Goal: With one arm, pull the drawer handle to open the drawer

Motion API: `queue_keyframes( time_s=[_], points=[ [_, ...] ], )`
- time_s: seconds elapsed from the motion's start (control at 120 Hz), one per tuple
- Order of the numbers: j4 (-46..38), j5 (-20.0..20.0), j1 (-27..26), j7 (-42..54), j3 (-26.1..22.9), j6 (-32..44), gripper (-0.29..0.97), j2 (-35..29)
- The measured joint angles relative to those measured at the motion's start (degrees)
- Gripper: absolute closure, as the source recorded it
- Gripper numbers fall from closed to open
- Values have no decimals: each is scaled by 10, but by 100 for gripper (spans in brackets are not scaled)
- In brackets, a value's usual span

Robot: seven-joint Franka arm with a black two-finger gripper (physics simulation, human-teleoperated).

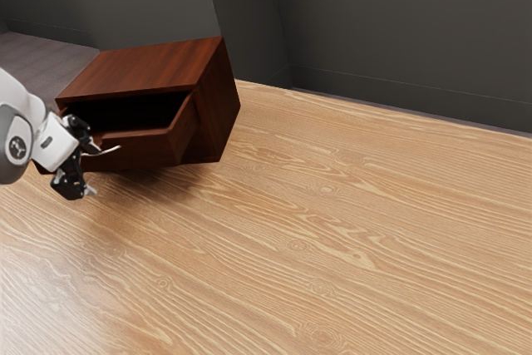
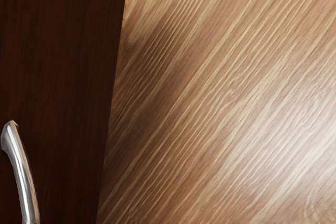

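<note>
Drawer (image 1: 143, 144) sits partly out of the cabinet (image 1: 158, 68) on the table (image 1: 349, 230) — our pincer (image 1: 81, 160) spread wide at its silver handle (image 1: 106, 150).

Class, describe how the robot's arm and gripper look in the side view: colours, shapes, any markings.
The arm has glossy white, rounded segments with a grey circular cap on one joint. Its white hand block carries an angular black gripper. No lettering is legible.

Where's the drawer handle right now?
At the exterior view's left, the drawer handle sticks out from the front of the partly open drawer of the dark wood cabinet, right by the gripper.
</note>
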Motion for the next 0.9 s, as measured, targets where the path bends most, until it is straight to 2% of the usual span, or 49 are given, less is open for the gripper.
queue_keyframes(
  time_s=[0.517, 0.65, 0.75, 0.9],
  points=[
    [-49, -1, 0, -6, 1, 12, 0, -55],
    [-52, -4, -9, -23, -3, -1, 0, -105],
    [-43, -3, -21, -84, -8, -66, 0, -138],
    [119, -4, -24, -231, -69, -292, 0, -129]
  ],
)
